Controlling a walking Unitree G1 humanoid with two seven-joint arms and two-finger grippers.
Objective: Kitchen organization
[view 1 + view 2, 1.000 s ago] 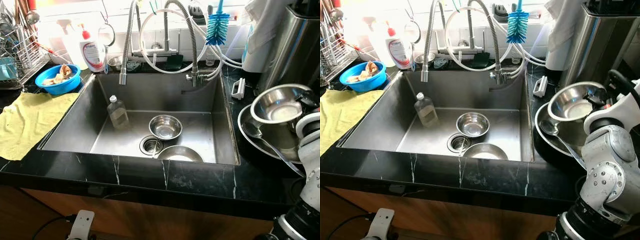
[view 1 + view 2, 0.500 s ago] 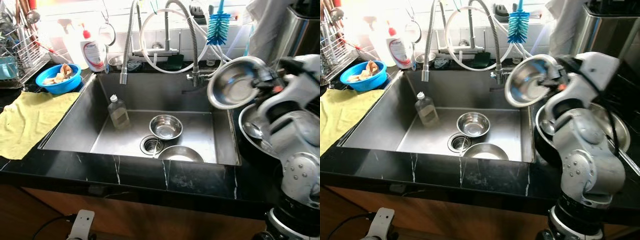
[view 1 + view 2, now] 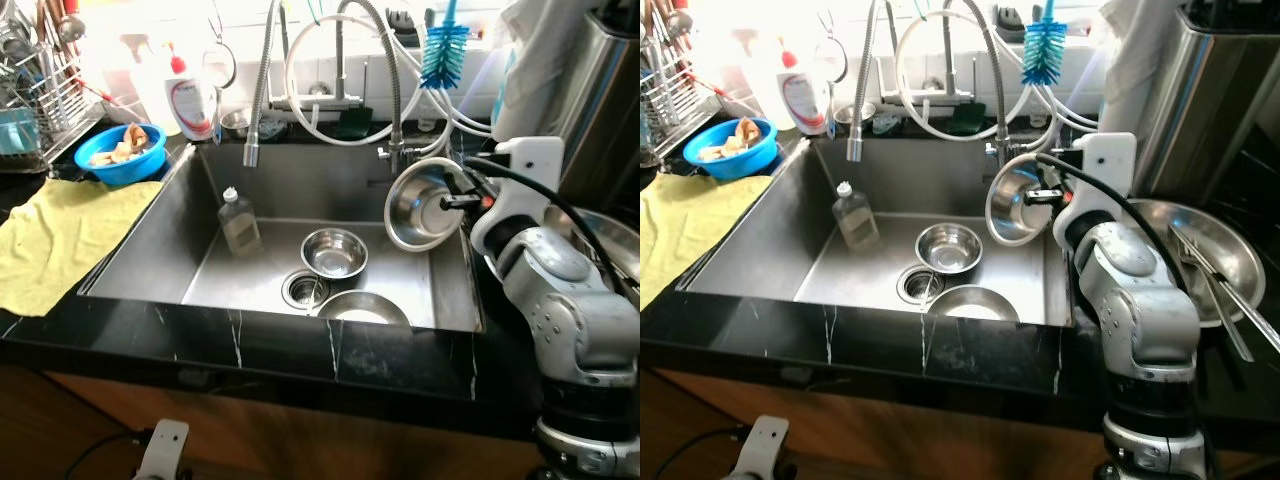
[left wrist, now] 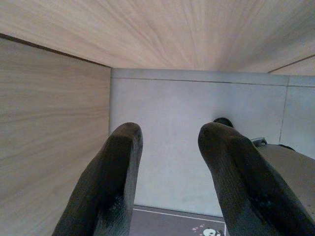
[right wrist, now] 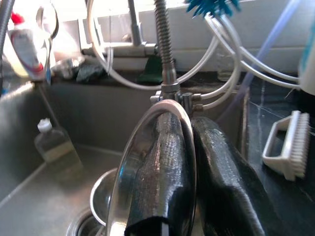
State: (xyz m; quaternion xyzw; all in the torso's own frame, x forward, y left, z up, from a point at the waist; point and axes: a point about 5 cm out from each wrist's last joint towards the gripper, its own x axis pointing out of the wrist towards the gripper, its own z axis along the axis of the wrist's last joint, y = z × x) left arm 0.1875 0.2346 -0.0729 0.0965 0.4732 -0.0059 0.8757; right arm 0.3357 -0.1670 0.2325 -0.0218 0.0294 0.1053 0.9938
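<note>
Setting: black marble counter (image 3: 250, 335) around a deep steel sink (image 3: 180, 250); hose faucet (image 3: 262, 80) and a blue bottle brush (image 3: 444, 45) stood at the back wall.
Left side of counter: yellow cloth (image 3: 60, 240), blue bowl (image 3: 120, 152) holding scraps, white dish-soap bottle (image 3: 190, 95), dish rack (image 3: 35, 100) at the far edge.
Sink contents: small clear bottle (image 3: 237, 218) stood near the back-left; small steel bowl (image 3: 334, 252) sat upright just behind the drain (image 3: 304, 290); larger steel bowl (image 3: 362, 306) lay by the front wall.
Right side of counter: wide steel basin (image 3: 1200, 255) with long utensils resting across it; white scrub brush (image 5: 288, 145) near the sink's back corner.
Right gripper: right gripper (image 3: 450, 200) was pinching the rim of the held steel bowl (image 3: 420, 205), one finger inside and one outside, as the right wrist view showed.
Held bowl position: tilted on edge, opening turned toward the sink's middle, hanging over the sink's right side, above the floor of the sink and clear of the two bowls below.
Left gripper: left gripper (image 4: 170, 177) hung idle by the wooden cabinet front, fingers spread, nothing between them.
Step in hand: judged as carrying the bowl from the counter into the sink to join the other bowls.
Next move: probably lower toward the bare sink floor on the right, level the bowl so it doesn't clatter or roll, then release the rim; would need to miss the small steel bowl and the faucet fitting close behind.
</note>
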